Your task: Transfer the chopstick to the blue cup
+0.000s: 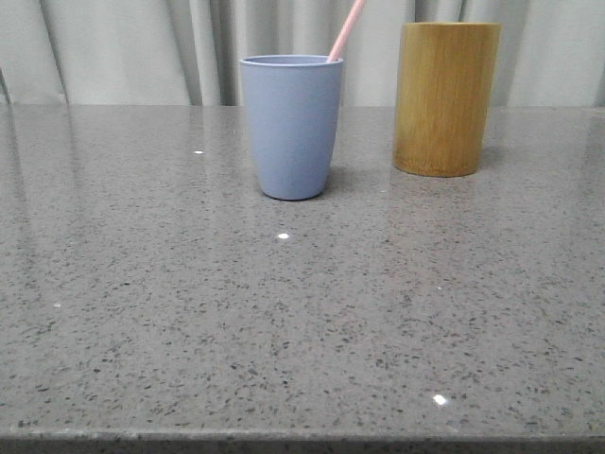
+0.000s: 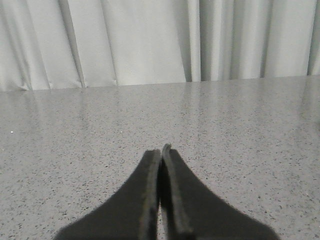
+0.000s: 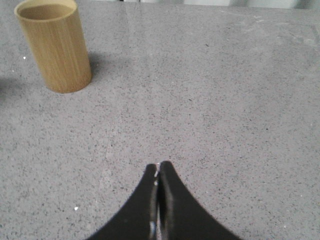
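The blue cup (image 1: 290,125) stands upright at the middle of the grey table. A pale pink chopstick (image 1: 346,30) leans out of it to the right, its top cut off by the frame. Neither arm shows in the front view. My left gripper (image 2: 161,150) is shut with nothing between its fingers, low over bare table facing the curtain. In the right wrist view my right gripper (image 3: 159,165) is also shut and empty, well back from the bamboo holder (image 3: 54,46).
The tall yellow-brown bamboo holder (image 1: 445,98) stands right of the blue cup, and nothing pokes above its rim. A pale curtain (image 1: 142,47) hangs behind the table's far edge. The table's near edge (image 1: 302,440) runs along the bottom.
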Robot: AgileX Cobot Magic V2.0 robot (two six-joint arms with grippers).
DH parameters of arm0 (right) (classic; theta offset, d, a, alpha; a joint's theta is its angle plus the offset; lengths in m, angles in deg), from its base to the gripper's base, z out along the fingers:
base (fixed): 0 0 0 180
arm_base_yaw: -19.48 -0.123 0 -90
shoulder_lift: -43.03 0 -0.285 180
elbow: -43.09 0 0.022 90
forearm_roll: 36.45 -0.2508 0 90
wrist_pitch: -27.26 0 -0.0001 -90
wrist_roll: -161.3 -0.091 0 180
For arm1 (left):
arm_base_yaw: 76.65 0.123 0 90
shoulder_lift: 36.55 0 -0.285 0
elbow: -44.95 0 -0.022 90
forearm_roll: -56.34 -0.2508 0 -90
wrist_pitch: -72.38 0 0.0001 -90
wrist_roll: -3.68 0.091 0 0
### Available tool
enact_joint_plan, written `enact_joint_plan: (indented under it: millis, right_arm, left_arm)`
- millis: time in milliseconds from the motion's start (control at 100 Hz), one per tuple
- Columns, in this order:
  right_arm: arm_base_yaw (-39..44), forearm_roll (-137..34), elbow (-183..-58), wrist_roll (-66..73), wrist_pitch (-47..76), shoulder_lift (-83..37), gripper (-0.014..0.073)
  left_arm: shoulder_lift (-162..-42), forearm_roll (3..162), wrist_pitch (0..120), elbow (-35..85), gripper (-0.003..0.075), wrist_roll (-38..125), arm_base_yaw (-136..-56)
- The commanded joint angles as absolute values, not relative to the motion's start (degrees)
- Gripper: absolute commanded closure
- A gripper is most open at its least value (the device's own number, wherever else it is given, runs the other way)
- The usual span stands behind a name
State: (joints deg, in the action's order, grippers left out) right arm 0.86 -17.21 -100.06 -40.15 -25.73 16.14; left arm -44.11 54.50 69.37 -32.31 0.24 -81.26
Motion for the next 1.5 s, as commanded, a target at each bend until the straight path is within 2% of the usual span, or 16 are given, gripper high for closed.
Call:
enact_joint_plan:
  millis: [0,410,850,1490]
  right_arm:
    - [1.49,-16.68,-98.32,-37.88,-19.08,18.13,0.0715]
    - [9.64,-27.10,-74.55,-25.95,5.97,37.27,0.0715]
    - [12.17,-33.37,-58.17,-22.67,26.58,36.72,0.0715]
    - [12.17,-34.34,-58.11,-22.67,26.34,36.72,0.0715]
  left_arm:
    - [-42.11,54.46,74.44,-32.90,0.0739,-0.29,-81.10]
    - [-42.11,54.46,74.44,-32.90,0.0739,-0.29,-81.10]
    - [-42.11,54.46,74.44,-32.90,0.0739,-0.29,-81.10]
    - [-42.11,54.46,74.44,-32.90,0.0739,-0.29,-81.10]
